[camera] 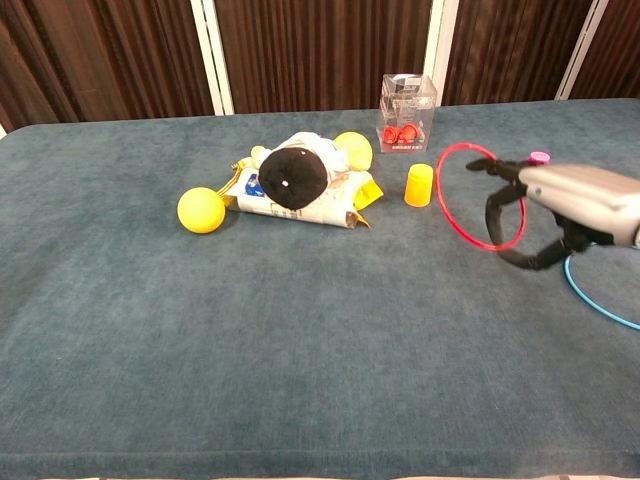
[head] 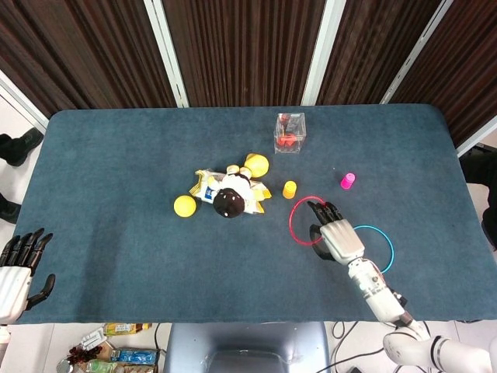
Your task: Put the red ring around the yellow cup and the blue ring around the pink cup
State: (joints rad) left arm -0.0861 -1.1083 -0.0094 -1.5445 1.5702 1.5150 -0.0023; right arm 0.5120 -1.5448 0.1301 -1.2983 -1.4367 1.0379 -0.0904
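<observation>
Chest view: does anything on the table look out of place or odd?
Yes. A pile lies left of the small yellow cup: a round black-and-white plush toy on a crumpled yellow-and-white packet, with yellow balls beside it. None belongs to the ring task.

Right hand (head: 335,235) raised, fingers (camera: 497,168) gripping; left hand (head: 17,268) idle, open.

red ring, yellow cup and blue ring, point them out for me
red ring (camera: 455,215), chest view, on its lower left arc, lifted off the table in the right hand (camera: 560,200).
yellow cup (camera: 419,185), chest view, on the middle of its side wall.
blue ring (head: 386,243), head view, on its right arc, lying on the table.
</observation>
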